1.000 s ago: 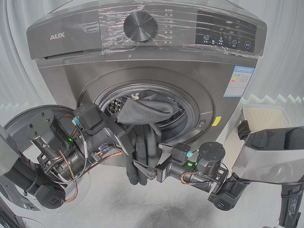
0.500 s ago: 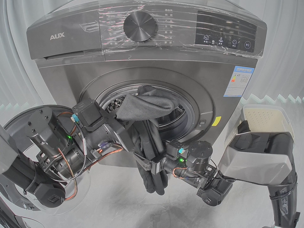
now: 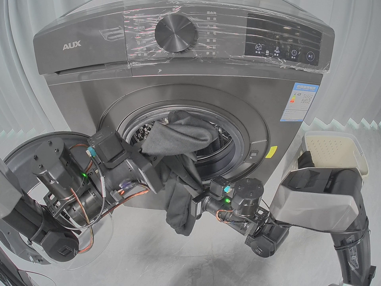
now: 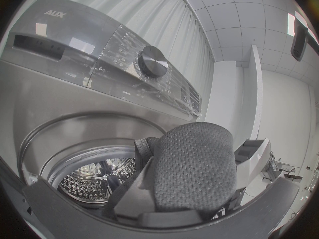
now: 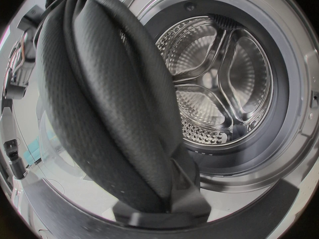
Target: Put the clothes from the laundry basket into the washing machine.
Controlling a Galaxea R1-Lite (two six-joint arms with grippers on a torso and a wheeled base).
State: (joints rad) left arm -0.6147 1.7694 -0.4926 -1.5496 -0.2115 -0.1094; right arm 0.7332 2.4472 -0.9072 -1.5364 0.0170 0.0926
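right end effector (image 3: 193,202): clamped on the hanging lower part of the garment (image 3: 183,135); a second ago spread apart below it, now lower and nearer the opening.
left end effector (image 3: 152,158): clamped on the garment's upper fold at the left edge of the opening.
garment: dark grey, top held up in front of the mouth, rest hanging outside; tail bunched higher than before.
door (image 3: 24,155): swung open, left.
washing machine (image 3: 222,88): garment's top still outside the drum (image 5: 216,83).
laundry basket (image 3: 337,149): right of the machine, dark cloth at its left rim.
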